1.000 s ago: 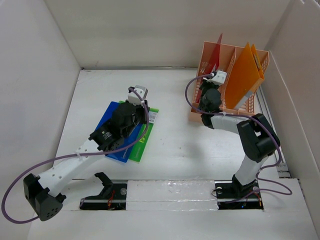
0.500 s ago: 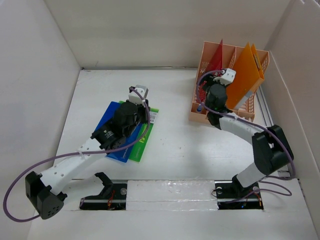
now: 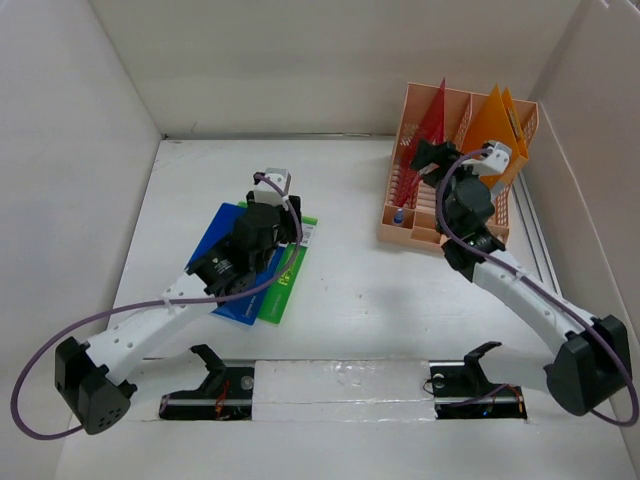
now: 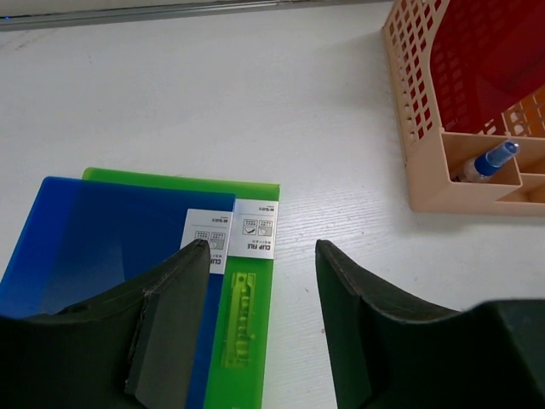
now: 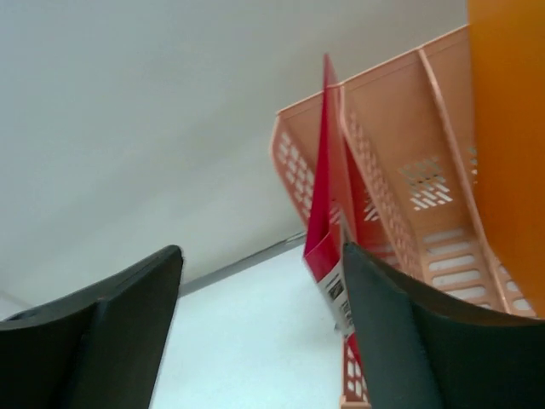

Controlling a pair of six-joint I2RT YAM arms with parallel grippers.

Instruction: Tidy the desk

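Observation:
The white desk [image 3: 350,290] holds a blue clip file [image 3: 222,250] lying partly over a green clip file [image 3: 290,278] at centre left. My left gripper [image 3: 278,203] hovers over their far corner, open and empty. In the left wrist view my left gripper [image 4: 260,249] straddles the green file's [image 4: 247,324] clip edge, with the blue file [image 4: 94,247] to its left. My right gripper [image 3: 424,154] is open and empty, raised beside the red folder [image 3: 431,112] that stands in the peach rack [image 3: 455,105]. The right wrist view shows my right gripper [image 5: 262,256] and the red folder [image 5: 324,213] touching the right finger.
An orange folder [image 3: 490,125] stands in the rack's right slots and also shows in the right wrist view [image 5: 511,128]. A small clear bottle with a blue cap [image 3: 399,214] lies in the rack's front compartment; it also shows in the left wrist view [image 4: 487,162]. White walls enclose the desk.
My right arm has swung right and stretched out, lifting its gripper from the rack's front up beside the red folder. My left arm has shifted slightly over the files.

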